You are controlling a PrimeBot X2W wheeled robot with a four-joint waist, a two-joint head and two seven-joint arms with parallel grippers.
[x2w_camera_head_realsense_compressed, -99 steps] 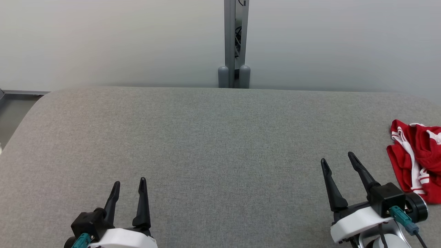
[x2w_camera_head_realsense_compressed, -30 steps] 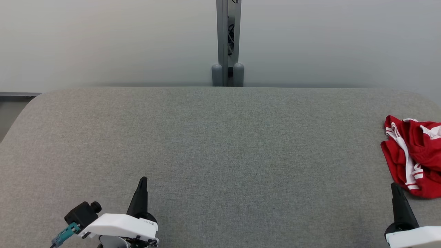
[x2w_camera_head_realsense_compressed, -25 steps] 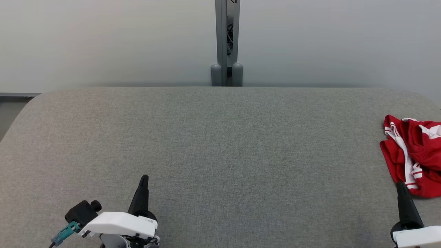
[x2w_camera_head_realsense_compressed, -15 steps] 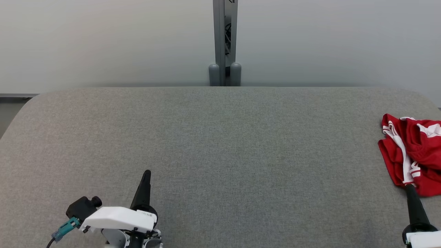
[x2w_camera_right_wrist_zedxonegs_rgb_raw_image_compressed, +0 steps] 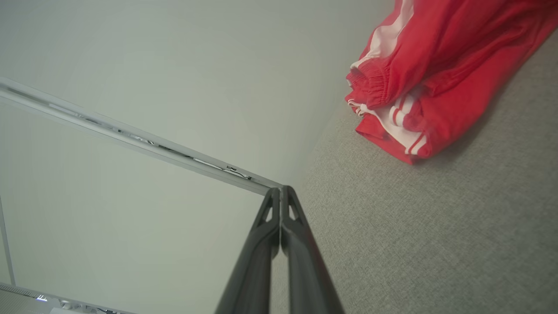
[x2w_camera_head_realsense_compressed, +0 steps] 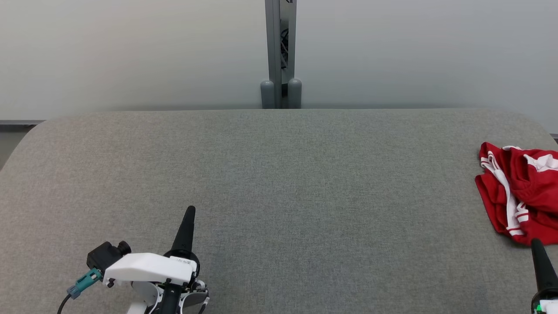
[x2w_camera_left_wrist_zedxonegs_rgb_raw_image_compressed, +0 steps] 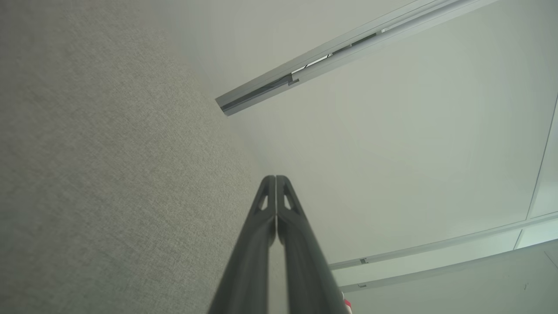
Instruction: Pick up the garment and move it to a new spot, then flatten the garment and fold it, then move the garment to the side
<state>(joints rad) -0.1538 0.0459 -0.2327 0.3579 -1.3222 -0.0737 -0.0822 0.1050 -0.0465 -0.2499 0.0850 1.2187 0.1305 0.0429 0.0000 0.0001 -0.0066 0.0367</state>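
Observation:
The garment [x2w_camera_head_realsense_compressed: 521,192] is red with white stripes and lies crumpled at the right edge of the grey fabric table [x2w_camera_head_realsense_compressed: 279,187]; the right wrist view has the garment [x2w_camera_right_wrist_zedxonegs_rgb_raw_image_compressed: 431,74] at its upper right. My right gripper [x2w_camera_head_realsense_compressed: 535,242] is at the lower right corner, shut, its tip just short of the garment's near edge and not touching it. In its own wrist view the right gripper [x2w_camera_right_wrist_zedxonegs_rgb_raw_image_compressed: 281,188] has both fingers pressed together with nothing between them. My left gripper [x2w_camera_head_realsense_compressed: 190,209] is shut at the lower left, far from the garment, and the left gripper [x2w_camera_left_wrist_zedxonegs_rgb_raw_image_compressed: 275,178] holds nothing.
A pale wall panel [x2w_camera_head_realsense_compressed: 130,48] runs behind the table, with a grey metal post [x2w_camera_head_realsense_compressed: 280,52] at its middle. The table's rounded left corner [x2w_camera_head_realsense_compressed: 30,131] borders a strip of floor.
Both grippers were open several seconds ago and are shut now, rolled onto their sides. Over the last second the left gripper has reached forward while the right has slid right; the camera has shifted slightly.

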